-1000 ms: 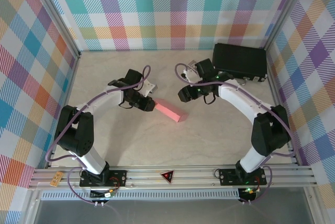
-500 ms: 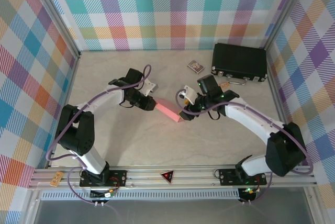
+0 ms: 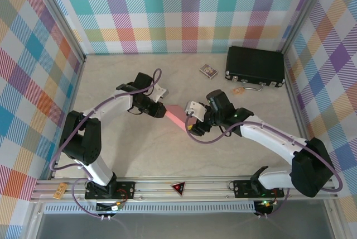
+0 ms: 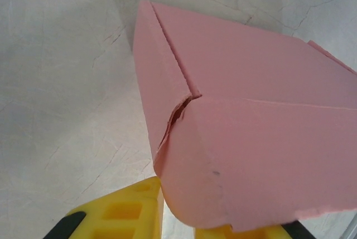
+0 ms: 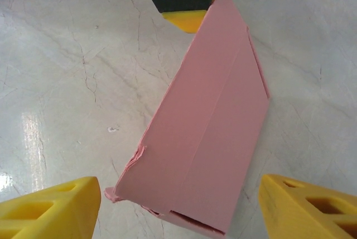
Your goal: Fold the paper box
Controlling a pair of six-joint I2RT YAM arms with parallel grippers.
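The paper box (image 3: 175, 115) is a salmon-pink flat rectangular box, lying slantwise at the table's middle. My left gripper (image 3: 162, 111) is shut on its left end; in the left wrist view the yellow fingers (image 4: 120, 211) pinch the box (image 4: 245, 138) at the bottom edge. My right gripper (image 3: 191, 120) hovers over the box's other end, open. In the right wrist view its yellow fingertips (image 5: 53, 211) stand wide on either side of the box (image 5: 206, 133) without touching it. The box's near corner is frayed. The left gripper's finger (image 5: 187, 18) shows at the far end.
A black hard case (image 3: 255, 66) with latches lies at the back right. A tiny patterned card pack (image 3: 208, 70) sits to its left, and a small tan scrap (image 3: 238, 91) in front of it. Plaid walls enclose the marbled table (image 3: 111, 149).
My right arm swung from beside the black case across to the box's right end, and its jaws spread wider. The left gripper kept its hold and stayed put.
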